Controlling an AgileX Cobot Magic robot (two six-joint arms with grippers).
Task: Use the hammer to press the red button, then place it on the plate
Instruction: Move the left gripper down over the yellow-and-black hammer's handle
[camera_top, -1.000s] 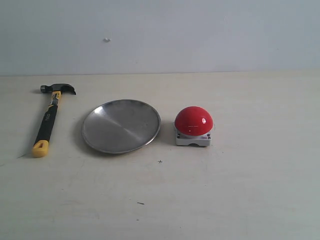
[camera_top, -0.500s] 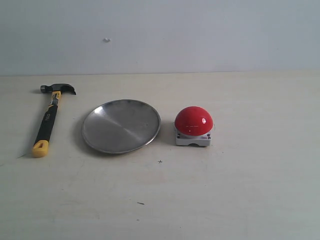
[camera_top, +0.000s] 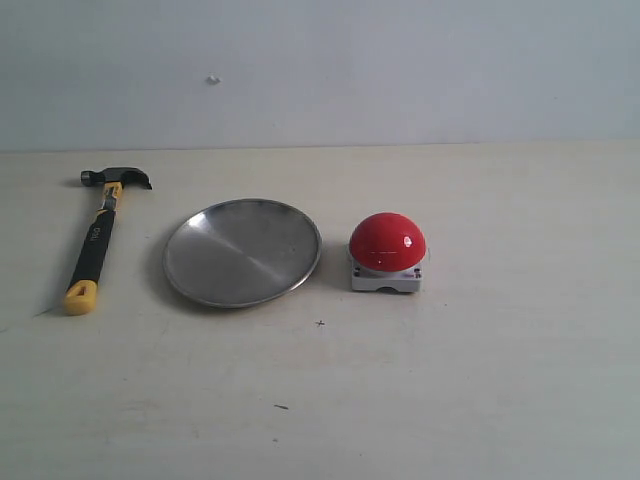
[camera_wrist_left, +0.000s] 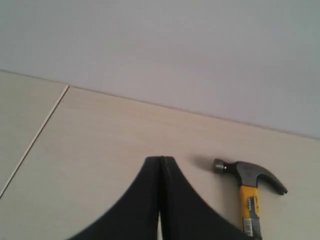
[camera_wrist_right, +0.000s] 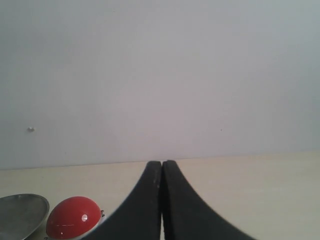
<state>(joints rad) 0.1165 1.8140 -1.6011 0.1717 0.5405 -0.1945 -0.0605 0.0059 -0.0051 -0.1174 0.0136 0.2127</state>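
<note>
The hammer (camera_top: 98, 236) lies flat at the table's left, dark head toward the wall, yellow end cap nearest the front. In the middle rests the silver plate (camera_top: 242, 252), with nothing on it. Right of it stands the red button (camera_top: 387, 241) on its grey-white base. Neither gripper appears in the exterior view. In the left wrist view my left gripper (camera_wrist_left: 161, 159) is shut and empty, apart from the hammer (camera_wrist_left: 248, 187) beside it. My right gripper (camera_wrist_right: 162, 162) is shut and empty too; the red button (camera_wrist_right: 72, 217) and the plate's rim (camera_wrist_right: 22, 212) show off to one side.
A pale wall (camera_top: 320, 70) closes the far side of the light wooden table (camera_top: 500, 380). A seam in the tabletop (camera_wrist_left: 35, 140) shows in the left wrist view.
</note>
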